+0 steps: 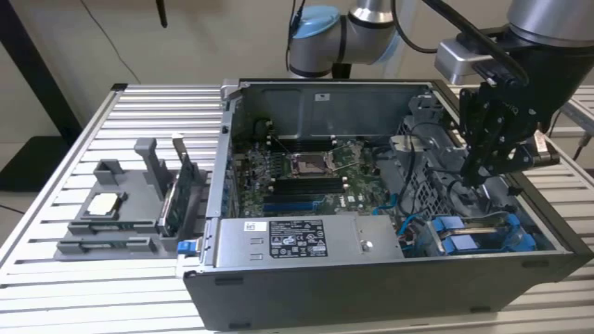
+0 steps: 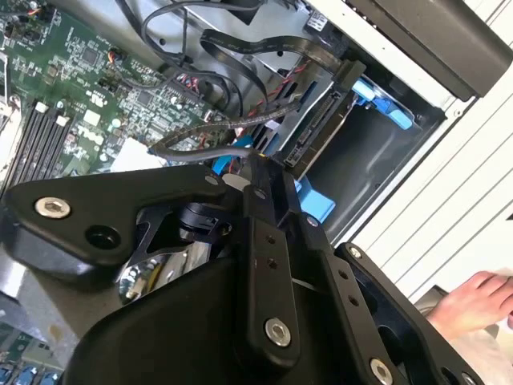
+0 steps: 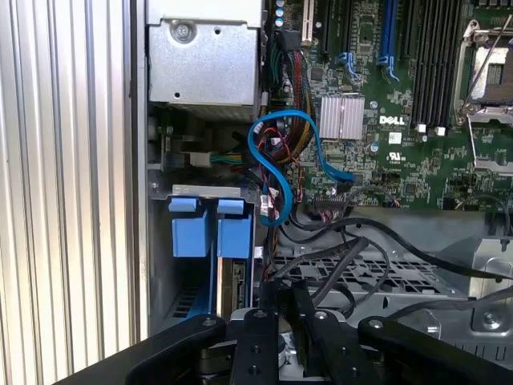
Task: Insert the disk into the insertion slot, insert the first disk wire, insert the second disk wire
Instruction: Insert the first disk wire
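The disk (image 2: 319, 127) sits edge-on in the insertion slot (image 2: 361, 160), a grey bay at the case's corner, with its blue carrier (image 2: 383, 103) around it. In the first wrist view the carrier's blue tabs (image 3: 210, 233) stand at the slot's mouth (image 3: 164, 265). A flat black wire (image 2: 264, 42) runs to the disk's connector end. My gripper (image 2: 258, 160) is shut on the end of a thinner black wire (image 2: 196, 135), just short of the disk's connector edge. In the exterior view the gripper (image 1: 474, 177) hangs inside the case above the blue carrier (image 1: 474, 238).
The open case (image 1: 371, 292) lies on a slatted metal table (image 1: 111, 278). The grey power-supply box (image 1: 307, 240) and motherboard (image 1: 307, 174) lie to the exterior view's left of the gripper. A blue cable (image 3: 280, 160) loops near the bay. A grey parts fixture (image 1: 121, 209) stands outside. A person's hand (image 2: 477, 301) rests beside the case.
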You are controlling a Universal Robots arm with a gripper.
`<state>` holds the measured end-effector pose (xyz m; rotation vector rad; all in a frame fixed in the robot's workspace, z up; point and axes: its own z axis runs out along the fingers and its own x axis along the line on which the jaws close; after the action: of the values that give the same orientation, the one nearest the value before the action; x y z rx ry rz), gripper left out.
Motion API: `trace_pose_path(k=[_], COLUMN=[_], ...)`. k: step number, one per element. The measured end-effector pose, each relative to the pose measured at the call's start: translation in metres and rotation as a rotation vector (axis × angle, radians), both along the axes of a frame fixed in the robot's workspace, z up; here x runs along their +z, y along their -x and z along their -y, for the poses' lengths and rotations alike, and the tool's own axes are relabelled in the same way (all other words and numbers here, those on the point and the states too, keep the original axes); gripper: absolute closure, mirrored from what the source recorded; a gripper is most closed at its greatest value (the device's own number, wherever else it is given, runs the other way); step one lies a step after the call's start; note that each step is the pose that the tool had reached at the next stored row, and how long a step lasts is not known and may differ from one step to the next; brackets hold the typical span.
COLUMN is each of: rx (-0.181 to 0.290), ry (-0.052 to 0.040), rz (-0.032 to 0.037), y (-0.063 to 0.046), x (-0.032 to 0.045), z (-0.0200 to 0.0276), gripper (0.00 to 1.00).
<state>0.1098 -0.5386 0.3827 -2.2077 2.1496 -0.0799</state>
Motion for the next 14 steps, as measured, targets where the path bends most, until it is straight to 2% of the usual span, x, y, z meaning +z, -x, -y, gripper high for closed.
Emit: trace_pose_path(k=[14], rx=[0.001], ry=[0.0000], rz=[0.0000], y=[-0.0010], x=[-0.0028], z=[0.0006], gripper=[0.81])
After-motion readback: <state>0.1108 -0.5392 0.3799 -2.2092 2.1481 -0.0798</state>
